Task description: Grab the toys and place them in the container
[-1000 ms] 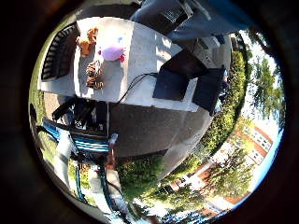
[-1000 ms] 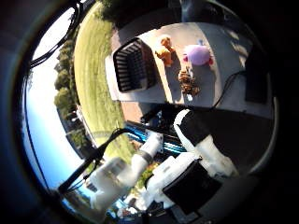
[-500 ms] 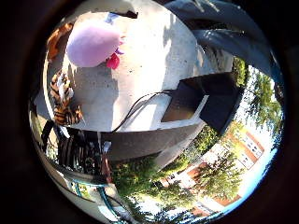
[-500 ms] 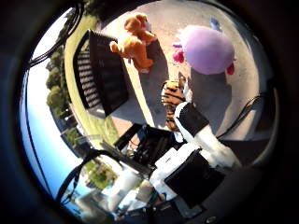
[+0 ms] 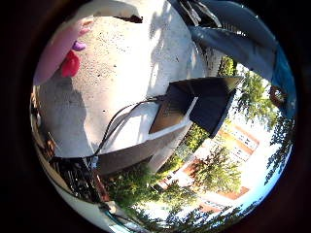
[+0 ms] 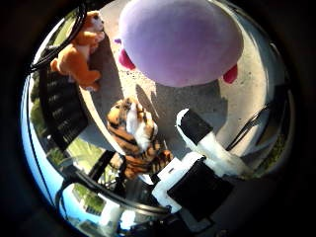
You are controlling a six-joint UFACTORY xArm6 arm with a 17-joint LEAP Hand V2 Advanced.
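Right up close, the pink plush toy (image 6: 181,40) fills much of the thumb-side view, round and pale purple-pink with bright pink feet poking out at its edges, sitting on the grey tabletop (image 5: 131,63) directly under the palm. In that view the hand (image 6: 202,163) shows just one white-and-black finger reaching in over the tabletop, straight and touching nothing; whether the rest of the fingers are released or clenched, I cannot tell. Just beside that finger lies the tiger toy (image 6: 136,136), striped orange and black with a white belly, on the tabletop near its edge. A little further on, the orange plush toy (image 6: 79,52) lies at the rim of the black container (image 6: 61,116), a slatted crate standing next to the tabletop's edge, with nothing visible inside it. Over in the little-finger-side view, a dark laptop (image 5: 194,104) stands open at the far side of the tabletop, well apart from the toys. Beyond it, trees and buildings in sunlight.
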